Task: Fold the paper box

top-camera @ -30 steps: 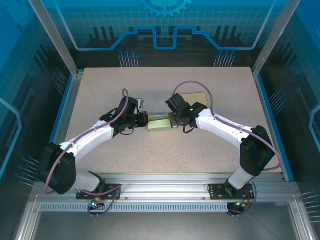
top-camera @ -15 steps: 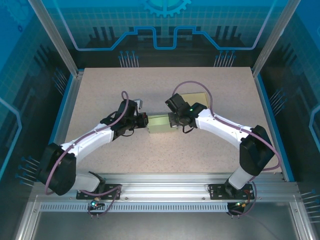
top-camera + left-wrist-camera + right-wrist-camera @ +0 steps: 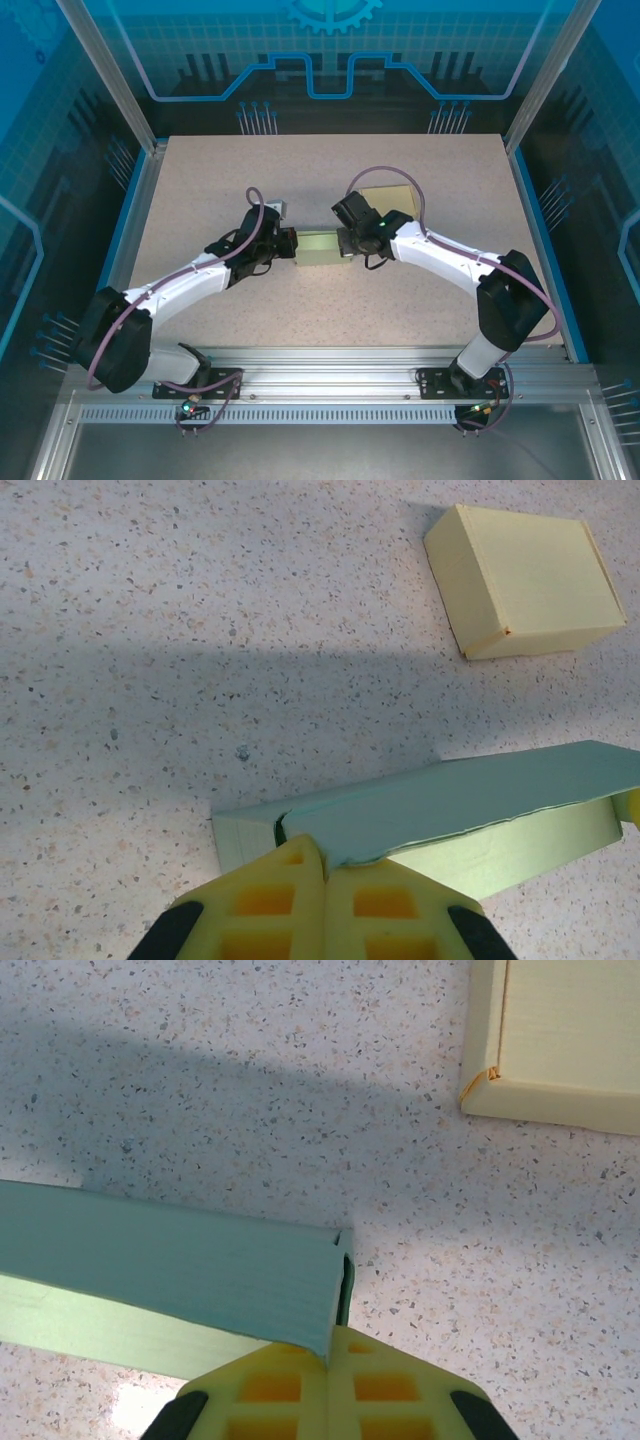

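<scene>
Pinching green paper box point(image 3: 318, 247) ends: left tool point(image 3: 322, 858), right tool point(image 3: 328, 1356).

green box point(image 3: 480, 810) | pale yellow box point(image 3: 525, 580) | speckled beige table point(image 3: 200, 630) | yellow fingers point(image 3: 262, 912)

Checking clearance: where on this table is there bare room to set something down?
Bare: far-left table corner beyond the left gripper; the near strip between the arms, short of the green box. Crowded: centre, where right gripper and yellow box sit close.

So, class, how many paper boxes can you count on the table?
2. A green box lies mid-table, gripped at its ends by the left gripper and right gripper; a yellow box sits beyond the right arm, partly hidden.
</scene>
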